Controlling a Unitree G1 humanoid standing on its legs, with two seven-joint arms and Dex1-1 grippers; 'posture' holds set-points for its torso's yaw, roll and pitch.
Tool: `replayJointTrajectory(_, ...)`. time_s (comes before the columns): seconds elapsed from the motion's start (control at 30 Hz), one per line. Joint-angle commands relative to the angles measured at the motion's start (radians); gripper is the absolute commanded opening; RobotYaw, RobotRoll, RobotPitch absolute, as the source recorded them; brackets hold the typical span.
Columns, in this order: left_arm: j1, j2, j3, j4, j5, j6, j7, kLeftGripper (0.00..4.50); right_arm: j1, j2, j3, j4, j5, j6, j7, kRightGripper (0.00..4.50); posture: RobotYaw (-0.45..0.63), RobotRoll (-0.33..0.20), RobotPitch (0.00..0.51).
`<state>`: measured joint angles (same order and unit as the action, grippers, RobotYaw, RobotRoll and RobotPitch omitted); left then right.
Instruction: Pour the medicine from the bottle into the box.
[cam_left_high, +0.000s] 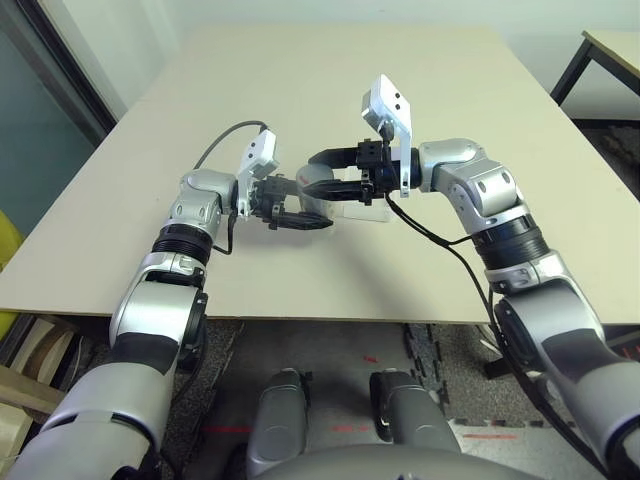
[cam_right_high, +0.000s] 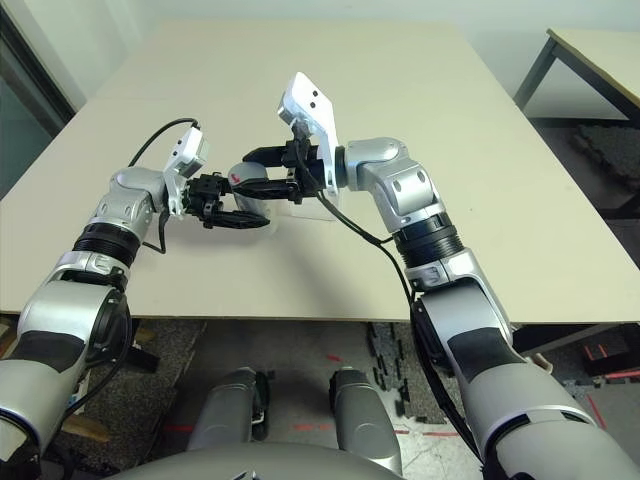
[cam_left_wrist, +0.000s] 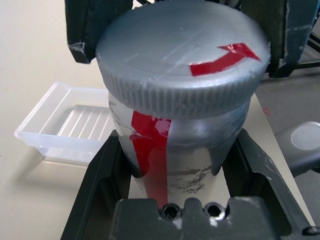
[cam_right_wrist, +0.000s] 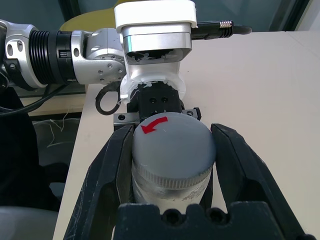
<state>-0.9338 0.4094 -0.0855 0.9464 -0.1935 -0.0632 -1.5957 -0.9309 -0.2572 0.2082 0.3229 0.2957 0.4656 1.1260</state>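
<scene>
My left gripper (cam_left_high: 295, 205) is shut on the body of the silver-grey bottle (cam_left_wrist: 175, 145), which has a strip of red tape down its side. The bottle's round grey cap (cam_right_wrist: 172, 145), marked with a red arrow, is on. My right gripper (cam_left_high: 318, 175) comes in from the opposite side, its two black fingers (cam_right_wrist: 112, 170) pressed on either side of the cap. Both grippers hold the bottle a little above the table. The clear plastic box (cam_left_wrist: 65, 125) lies on the table just beyond and beside the bottle, with nothing in it. The medicine is hidden.
The beige table (cam_left_high: 350, 80) stretches far behind the grippers, and its front edge runs close below them. A second table (cam_left_high: 610, 50) stands at the far right, and dark floor mats lie below.
</scene>
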Motion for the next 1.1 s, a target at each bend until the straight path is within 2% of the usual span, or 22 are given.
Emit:
replayJointTrajectory(0.03,0.009,0.001,0.001,-0.021,0.003,0.003,-0.009,2.8,0.003,0.016,-0.036,-0.004,0.038,0.044,-0.022,2.58,-0.05,0.0,0.062)
replayJointTrajectory(0.13,0.015,0.003,0.002,-0.023,0.004,0.003,-0.01,2.8,-0.011,0.037,-0.094,-0.005,0.093,0.094,-0.053,2.58,-0.05,0.0,0.063)
replayJointTrajectory(0.43,0.025,0.02,0.013,-0.03,0.005,0.006,-0.003,2.8,-0.026,0.009,-0.164,0.012,0.11,0.085,-0.107,2.58,-0.04,0.0,0.064)
replayJointTrajectory(0.67,0.041,0.049,0.035,-0.025,0.001,0.002,0.028,2.8,0.0,-0.095,-0.246,0.16,0.011,-0.091,-0.275,2.58,-0.04,0.0,0.069)
replayJointTrajectory(0.87,0.062,0.062,0.056,-0.029,-0.009,0.008,0.055,2.8,0.076,-0.166,-0.293,0.347,-0.142,-0.305,-0.558,2.58,-0.05,0.0,0.075)
replayJointTrajectory(0.97,0.067,0.063,0.072,-0.026,-0.013,0.006,0.078,2.8,0.093,-0.172,-0.338,0.448,-0.154,-0.369,-0.68,2.58,-0.05,0.0,0.078)
replayJointTrajectory(1.1,0.073,0.063,0.08,-0.026,-0.01,0.003,0.088,2.8,0.103,-0.162,-0.359,0.528,-0.154,-0.394,-0.729,2.58,-0.06,0.0,0.081)
